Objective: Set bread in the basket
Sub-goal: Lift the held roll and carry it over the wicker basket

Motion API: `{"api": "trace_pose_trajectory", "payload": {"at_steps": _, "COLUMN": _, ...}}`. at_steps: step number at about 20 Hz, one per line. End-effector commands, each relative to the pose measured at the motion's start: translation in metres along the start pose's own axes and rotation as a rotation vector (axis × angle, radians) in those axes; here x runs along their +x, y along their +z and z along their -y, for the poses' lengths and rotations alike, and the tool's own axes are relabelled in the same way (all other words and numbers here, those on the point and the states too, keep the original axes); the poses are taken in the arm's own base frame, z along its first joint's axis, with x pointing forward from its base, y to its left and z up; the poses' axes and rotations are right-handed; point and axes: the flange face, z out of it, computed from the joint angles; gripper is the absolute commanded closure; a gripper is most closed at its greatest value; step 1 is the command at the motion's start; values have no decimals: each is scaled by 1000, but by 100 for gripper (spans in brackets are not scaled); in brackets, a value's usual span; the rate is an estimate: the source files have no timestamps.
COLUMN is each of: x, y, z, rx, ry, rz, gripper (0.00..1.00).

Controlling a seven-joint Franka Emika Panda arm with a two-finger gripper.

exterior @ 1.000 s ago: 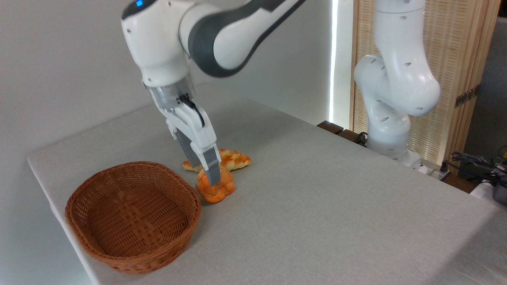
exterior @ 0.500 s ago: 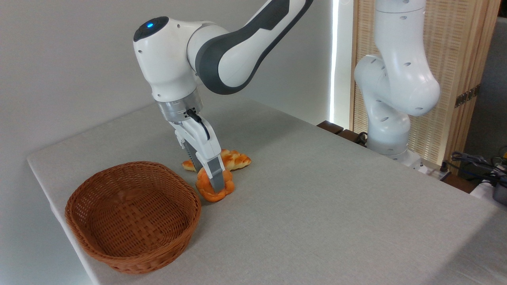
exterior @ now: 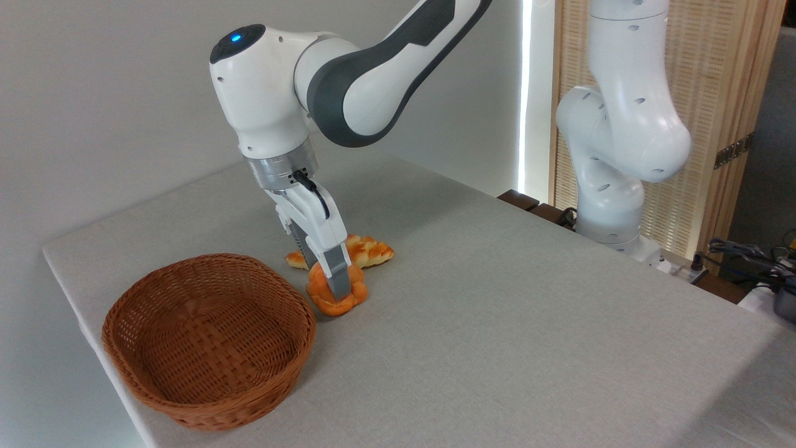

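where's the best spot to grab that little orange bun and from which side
Grip the bun across its rounded middle, coming straight down from above, as the gripper does now. It sits low on the table, so its sides are easiest to pinch from the top. The braided loaf lies close behind and the basket close to its left, so a sideways approach looks crowded.

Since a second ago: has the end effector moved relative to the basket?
Yes. The end effector has come down and shifted slightly right, away from the basket, and now straddles the bread.

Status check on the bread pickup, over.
Pincer down around small orange knotted bun, grip unconfirmed. Bun on table beside empty brown wicker basket. Path clear.
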Motion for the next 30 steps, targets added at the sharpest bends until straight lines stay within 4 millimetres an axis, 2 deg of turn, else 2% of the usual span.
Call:
{"api": "trace_pose_trajectory", "payload": {"at_steps": 1, "x": -7, "y": -7, "z": -3, "rx": 11, "ry": 17, "rz": -5, "gripper": 74}}
{"api": "trace_pose_trajectory", "payload": {"at_steps": 5, "x": -9, "y": -17, "z": -6, "rx": 21, "ry": 18, "rz": -19, "gripper": 74}}
{"api": "trace_pose_trajectory", "payload": {"at_steps": 11, "x": -15, "y": -56, "z": -17, "rx": 19, "ry": 12, "rz": -76, "gripper": 74}}
{"api": "trace_pose_trajectory", "payload": {"at_steps": 15, "x": -7, "y": -91, "z": -7, "rx": 80, "ry": -3, "rz": -182, "gripper": 71}}
{"api": "trace_pose_trajectory", "payload": {"at_steps": 17, "x": -4, "y": -98, "z": 5, "rx": 134, "ry": -18, "rz": -250, "gripper": 70}}
{"api": "trace_pose_trajectory", "payload": {"at_steps": 18, "x": -1, "y": -99, "z": 11, "rx": 161, "ry": -25, "rz": -282, "gripper": 67}}
{"api": "trace_pose_trajectory", "payload": {"at_steps": 19, "x": 4, "y": -97, "z": 18, "rx": 186, "ry": -34, "rz": -311, "gripper": 55}}
{"api": "trace_pose_trajectory", "payload": {"at_steps": 20, "x": 8, "y": -95, "z": 23, "rx": 206, "ry": -40, "rz": -333, "gripper": 31}}
{"api": "trace_pose_trajectory", "payload": {"at_steps": 21, "x": 11, "y": -91, "z": 27, "rx": 217, "ry": -49, "rz": -347, "gripper": 11}}
{"api": "trace_pose_trajectory", "payload": {"at_steps": 22, "x": 13, "y": -87, "z": 30, "rx": 221, "ry": -52, "rz": -350, "gripper": 5}}
{"api": "trace_pose_trajectory", "payload": {"at_steps": 23, "x": 15, "y": -83, "z": 32, "rx": 223, "ry": -53, "rz": -350, "gripper": 0}}
{"api": "trace_pose_trajectory", "payload": {"at_steps": 26, "x": 23, "y": -72, "z": 44, "rx": 239, "ry": -78, "rz": -399, "gripper": 0}}
{"api": "trace_pose_trajectory", "payload": {"at_steps": 30, "x": 25, "y": -65, "z": 47, "rx": 233, "ry": -81, "rz": -396, "gripper": 0}}
